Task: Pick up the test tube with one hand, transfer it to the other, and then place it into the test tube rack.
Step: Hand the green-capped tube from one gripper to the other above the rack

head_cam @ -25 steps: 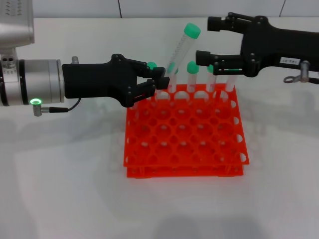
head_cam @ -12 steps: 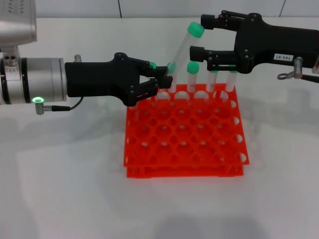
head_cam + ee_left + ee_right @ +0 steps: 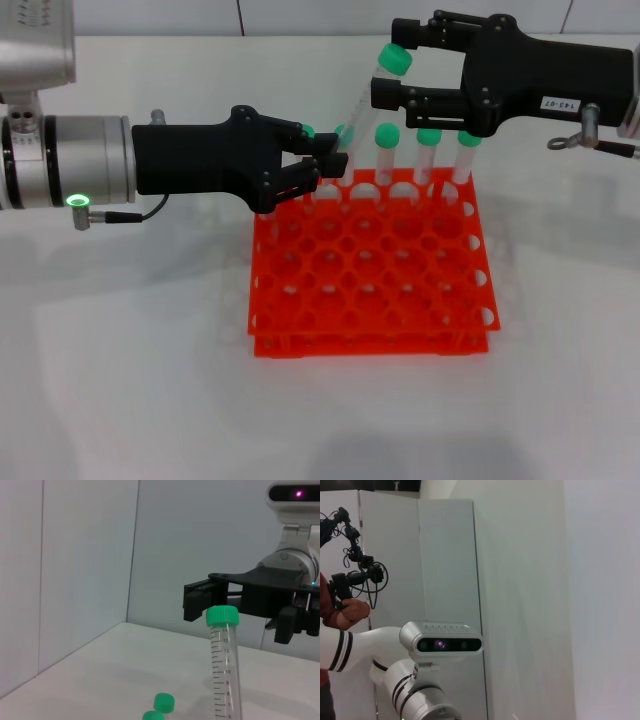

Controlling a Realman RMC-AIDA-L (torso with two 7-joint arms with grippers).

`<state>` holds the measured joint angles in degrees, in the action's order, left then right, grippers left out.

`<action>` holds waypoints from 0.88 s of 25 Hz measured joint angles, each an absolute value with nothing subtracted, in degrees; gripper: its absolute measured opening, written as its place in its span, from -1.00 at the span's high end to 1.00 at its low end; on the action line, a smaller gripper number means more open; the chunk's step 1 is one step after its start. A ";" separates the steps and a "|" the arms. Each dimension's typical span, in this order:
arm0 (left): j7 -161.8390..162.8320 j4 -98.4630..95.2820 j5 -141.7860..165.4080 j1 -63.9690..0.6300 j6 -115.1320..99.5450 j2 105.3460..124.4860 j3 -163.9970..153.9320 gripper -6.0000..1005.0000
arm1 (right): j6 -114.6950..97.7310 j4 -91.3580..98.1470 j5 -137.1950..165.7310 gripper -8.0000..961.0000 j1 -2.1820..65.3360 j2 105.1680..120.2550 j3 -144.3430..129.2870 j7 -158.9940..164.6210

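Orange-red rack (image 3: 371, 268) sits centre in the head view. At its 11 o'clock corner the left gripper (image 3: 330, 166) is clamped on the lower end of the tilted test tube (image 3: 369, 105). The right gripper (image 3: 388, 73), fingers apart, brackets the green cap from 3 o'clock. Pickup looks done; handover and placing remain.

Left wrist view: the tube stands before the spread right gripper, two capped tubes (image 3: 160, 707) below.

Right wrist view shows wall, a person and the robot's left arm; many rack holes are free.

The head view looks down on the tabletop (image 3: 120, 380). The left wrist view faces the right hand (image 3: 220, 602), shared with head view; the right wrist view faces the robot's left arm.
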<state>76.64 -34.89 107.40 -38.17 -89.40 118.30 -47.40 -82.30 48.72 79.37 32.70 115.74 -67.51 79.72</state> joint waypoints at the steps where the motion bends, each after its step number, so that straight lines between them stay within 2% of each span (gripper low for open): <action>1: 76.64 -34.89 107.40 -38.17 -89.40 118.29 -47.42 0.60 | -82.30 48.72 79.37 -0.53 32.70 115.74 -67.51 79.72; 16: 76.64 -34.86 107.40 -38.22 -89.18 118.29 -47.47 0.60 | -82.12 46.73 78.62 -0.51 33.78 115.75 -67.55 79.71; 21: 76.64 -34.93 107.40 -38.25 -89.21 118.29 -47.46 0.60 | -81.91 46.00 78.57 -0.09 34.28 115.75 -67.58 79.71; 22: 76.64 -34.95 107.40 -38.27 -89.22 118.29 -47.46 0.60 | -81.84 45.99 78.57 -0.06 34.28 115.75 -67.59 79.71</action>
